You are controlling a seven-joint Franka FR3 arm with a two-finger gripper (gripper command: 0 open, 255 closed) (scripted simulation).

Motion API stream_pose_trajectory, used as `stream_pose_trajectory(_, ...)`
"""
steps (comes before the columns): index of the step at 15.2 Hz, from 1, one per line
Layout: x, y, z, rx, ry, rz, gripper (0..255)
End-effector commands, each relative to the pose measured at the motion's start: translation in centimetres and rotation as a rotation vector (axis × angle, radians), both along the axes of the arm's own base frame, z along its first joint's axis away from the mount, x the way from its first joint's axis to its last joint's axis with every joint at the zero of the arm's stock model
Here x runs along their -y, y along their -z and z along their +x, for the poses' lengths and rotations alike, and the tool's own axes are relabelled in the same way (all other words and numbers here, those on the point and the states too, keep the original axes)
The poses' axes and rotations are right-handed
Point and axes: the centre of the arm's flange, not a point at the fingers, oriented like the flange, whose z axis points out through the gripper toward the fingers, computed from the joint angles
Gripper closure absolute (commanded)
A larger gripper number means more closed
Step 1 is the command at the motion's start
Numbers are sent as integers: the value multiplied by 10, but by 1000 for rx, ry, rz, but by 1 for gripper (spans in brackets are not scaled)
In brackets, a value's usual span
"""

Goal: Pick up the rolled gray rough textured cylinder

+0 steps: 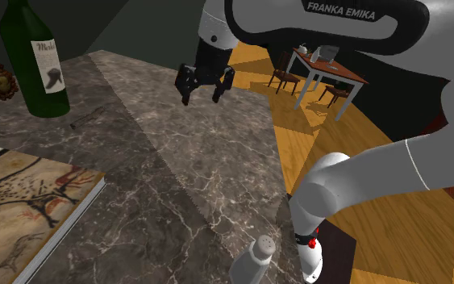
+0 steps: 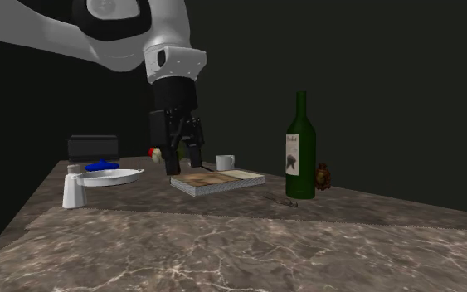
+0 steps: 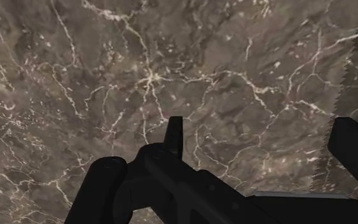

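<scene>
In the shoulder view, a book [image 1: 23,202] is seen at the lower left of the marble counter [image 1: 177,169], and a green bottle [image 1: 33,56] is stood at the upper left. Near the upper centre the gripper [image 1: 202,98] is held above bare marble, its fingers spread wide with nothing between them. The same wide gap is seen in the wrist view, where veined stone lies beneath the gripper [image 3: 263,137].

At the bottom centre of the shoulder view, close to the counter's edge and near the stand [image 1: 342,254], a pale grey cylinder [image 1: 253,256] with a rounded cap is stood upright. It is taken to be a salt shaker; the task's thing is the small grey roll lying near the green bottle.

In the second exterior view the shaker [image 2: 75,191] is found at the left, just beside a plate [image 2: 128,176], well apart from the gripper [image 2: 184,166] at the centre.

The approach is judged to be the step in hand, as nothing is grasped. The open hand would need to be brought to the small grey roll, the fingers set either side of it, and then closed. Care is called for, since the roll is close to the bottle.
</scene>
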Motion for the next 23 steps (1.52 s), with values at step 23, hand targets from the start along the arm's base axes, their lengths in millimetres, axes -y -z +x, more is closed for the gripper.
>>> stream_pose_trajectory(23, -212, 78, 235, 88, 815, -90, 0)
